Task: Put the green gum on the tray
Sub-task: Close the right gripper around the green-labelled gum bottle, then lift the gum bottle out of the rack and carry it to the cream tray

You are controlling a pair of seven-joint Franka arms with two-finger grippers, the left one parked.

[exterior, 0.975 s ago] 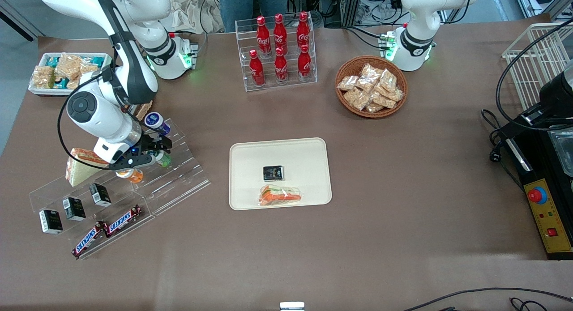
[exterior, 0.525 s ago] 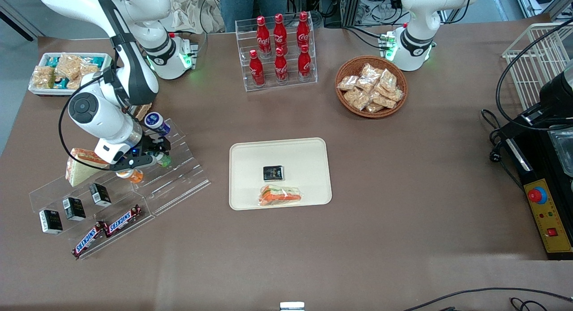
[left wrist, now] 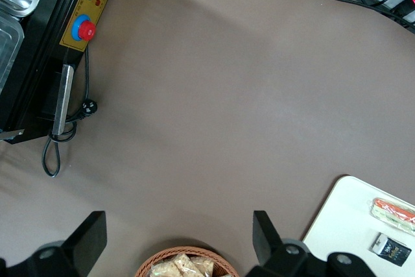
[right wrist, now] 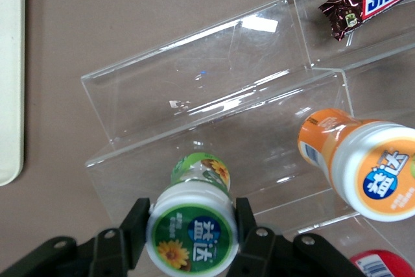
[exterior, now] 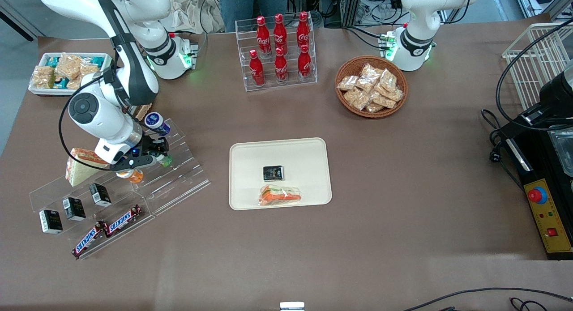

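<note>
The green gum (exterior: 164,159) is a small bottle with a green body and a white-rimmed green lid, on a step of the clear acrylic stand (exterior: 179,168). My right gripper (exterior: 156,155) is over that stand, its two black fingers pressed on either side of the green gum's lid (right wrist: 192,231). In the right wrist view the gripper (right wrist: 191,218) encloses the lid and the green body shows through the acrylic. The cream tray (exterior: 291,152) lies at the table's middle, toward the parked arm from the stand. Its edge shows in the right wrist view (right wrist: 10,63).
An orange-bodied bottle (exterior: 133,175) and a blue-lidded bottle (exterior: 154,121) stand beside the gum. The stand also bears a sandwich (exterior: 80,165), black boxes (exterior: 74,208) and Snickers bars (exterior: 107,228). The tray holds a black packet (exterior: 273,172) and a wrapped sandwich (exterior: 281,196). Cola rack (exterior: 280,51) and snack basket (exterior: 371,87) stand farther back.
The right wrist has stayed in place over the stand. The green gum stays in about the same place between the fingers.
</note>
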